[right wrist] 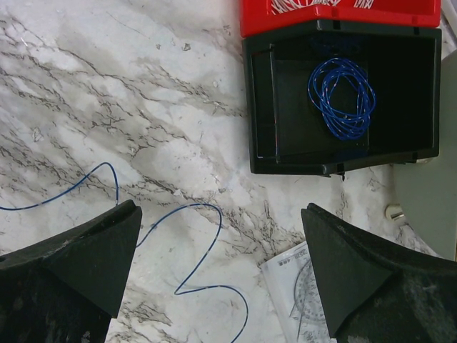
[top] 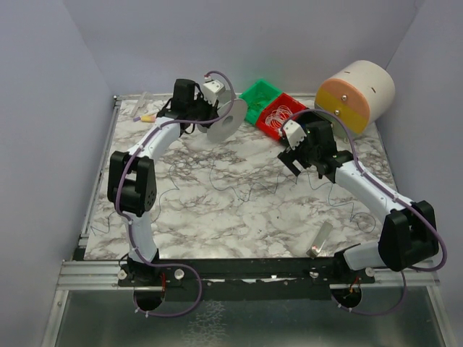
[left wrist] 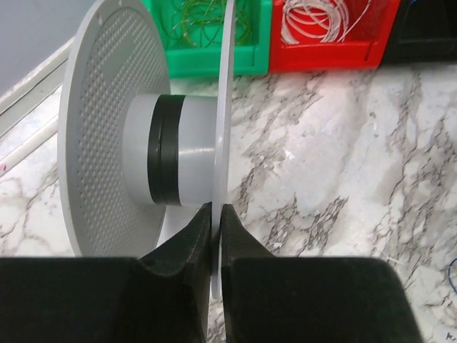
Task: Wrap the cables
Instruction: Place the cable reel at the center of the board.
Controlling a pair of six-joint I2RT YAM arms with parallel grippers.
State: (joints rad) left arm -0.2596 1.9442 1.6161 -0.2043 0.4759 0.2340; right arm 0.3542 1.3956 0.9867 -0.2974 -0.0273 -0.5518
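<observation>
1. Near edge: a small clear, tube-like piece (top: 319, 241) lies on the white marble-patterned table (top: 217, 224), close to the right arm's base. What it is cannot be told.
2. Mid-table: the cables (right wrist: 196, 206), several hair-thin dark wires, lie loose on the marble in slack curves, spread between the two arms. None is held.
3. Right gripper (right wrist: 219, 214): the jaws stand fully apart and empty, hovering over the marble. One cable loop runs directly under the gap. A clear plastic bag (right wrist: 289, 286) lies by its right finger.
4. Just beyond: a black open-topped bin (right wrist: 407, 86) holds a small blue wire coil (right wrist: 341, 96), which is no part of the job.
5. Left gripper (left wrist: 216, 214): it is clamped on the rim of one thin flange of a grey plastic spool (left wrist: 107, 128) at the far left. The spool's pale hub carries a black band, and whether that is wound wire cannot be told.
6. Far edge: a green plastic bin (left wrist: 214, 61) and a red plastic bin (left wrist: 328, 53) holding white wire rings (left wrist: 314, 18) stand side by side. A cream-and-orange cylinder (top: 354, 94) stands further right.
7. Handling, as judged: the cables are near weightless, limp and springy, lie flat against the marble and tangle readily. A pinch at a raised bend or a free end looks soundest. Light tension would be needed to lay turns on the hub, since slack wire would likely slip off.
</observation>
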